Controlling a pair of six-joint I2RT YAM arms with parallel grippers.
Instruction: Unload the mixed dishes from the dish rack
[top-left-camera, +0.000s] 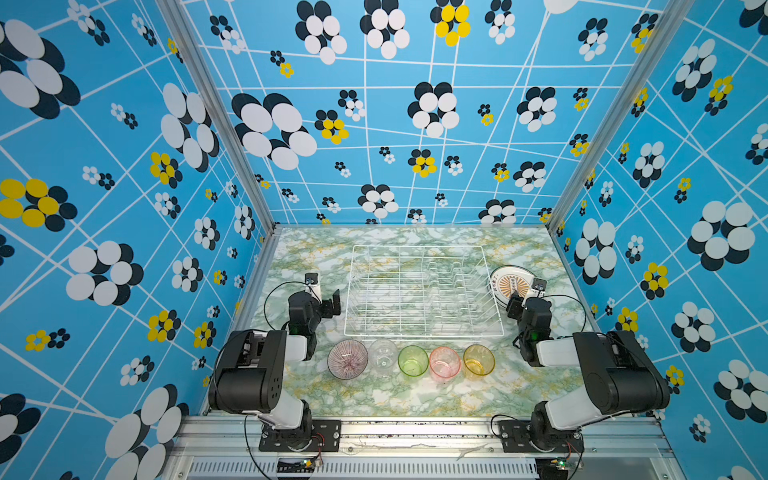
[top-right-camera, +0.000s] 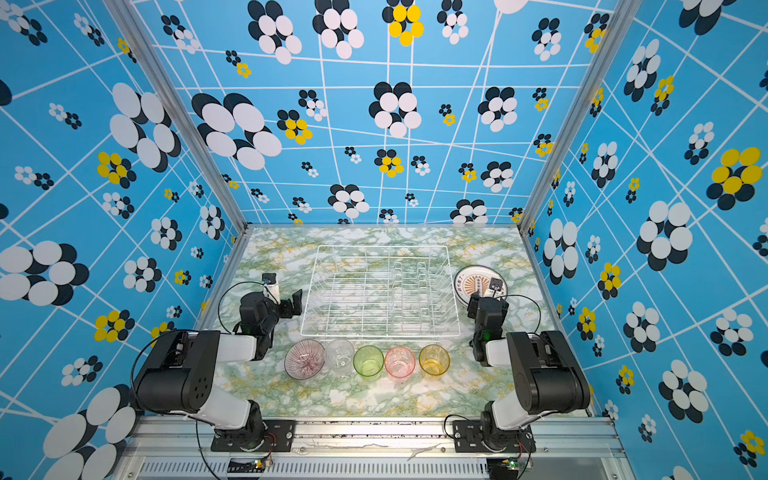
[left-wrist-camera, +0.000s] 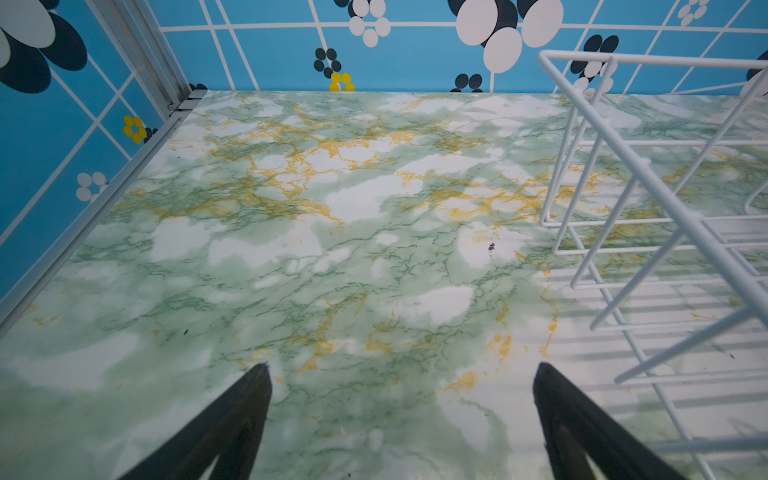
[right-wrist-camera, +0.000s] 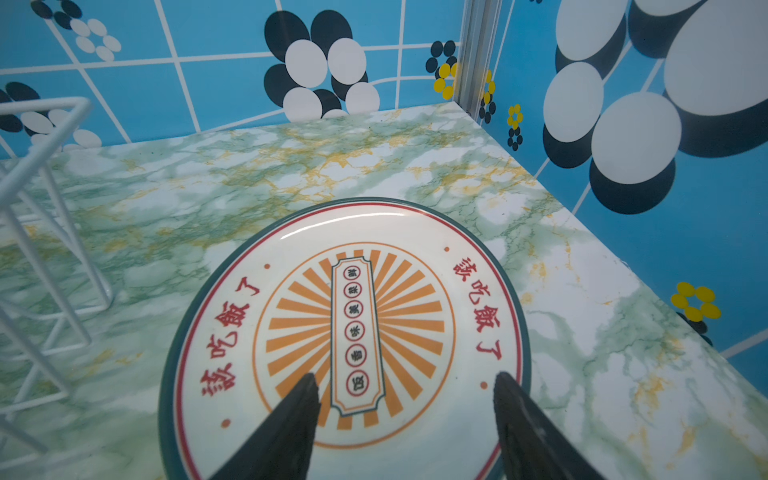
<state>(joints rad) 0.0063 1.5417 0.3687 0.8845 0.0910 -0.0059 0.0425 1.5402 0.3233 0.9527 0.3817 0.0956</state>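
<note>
Seeing right end effector (right-wrist-camera: 405, 375) released over printed plate (right-wrist-camera: 353, 232) at 3 o'clock of dish rack (top-left-camera: 417, 246); left end effector (left-wrist-camera: 402, 365) released over bench (left-wrist-camera: 332, 249) at 9 o'clock.

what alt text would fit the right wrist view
A round white plate with a green rim and orange sunburst lies flat on the marbled table, with the right gripper open over it, fingers apart and holding nothing. A corner of the white wire rack stands beside the plate, apart from it.
</note>
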